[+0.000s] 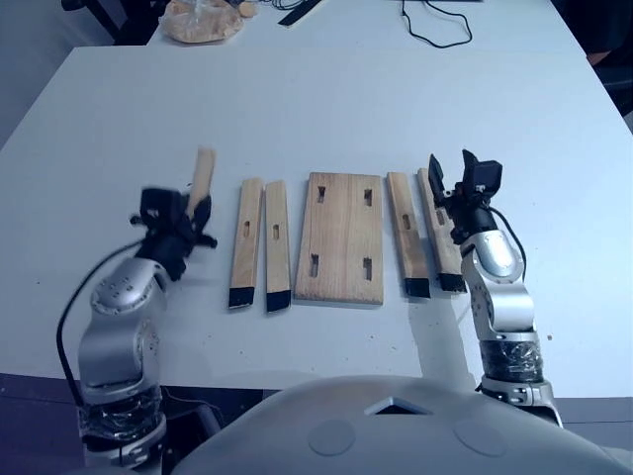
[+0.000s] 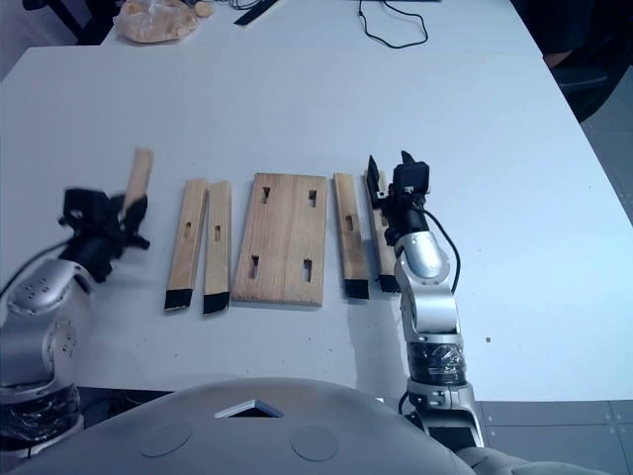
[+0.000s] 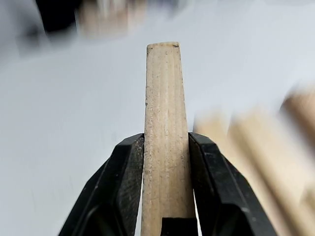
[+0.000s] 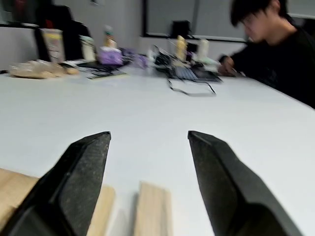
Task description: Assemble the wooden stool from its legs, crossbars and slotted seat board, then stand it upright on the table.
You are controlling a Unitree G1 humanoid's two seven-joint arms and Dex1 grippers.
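Four legs [image 1: 247, 237] on white table [image 1: 396, 109], left fingers [image 3: 123, 187] pinching wooden bar [image 3: 165, 123], right fingers [image 4: 78, 177] apart.

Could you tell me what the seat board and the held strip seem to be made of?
Seat board: light wood, seemingly unvarnished, with grain streaks and a matte face. Strip in the left end effector: pale, raw-looking wood, with fine lengthwise grain.

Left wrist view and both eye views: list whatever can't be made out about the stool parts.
1. The stick: in the left wrist view its lower end is hidden between the fingers of the left hand; the eye views blur it.
2. The rightmost leg: in the eye views it is partly covered by the right hand and its arm.
3. The other legs: blurred in the left wrist view.
4. The bag: cut off by the eye views' top edge.
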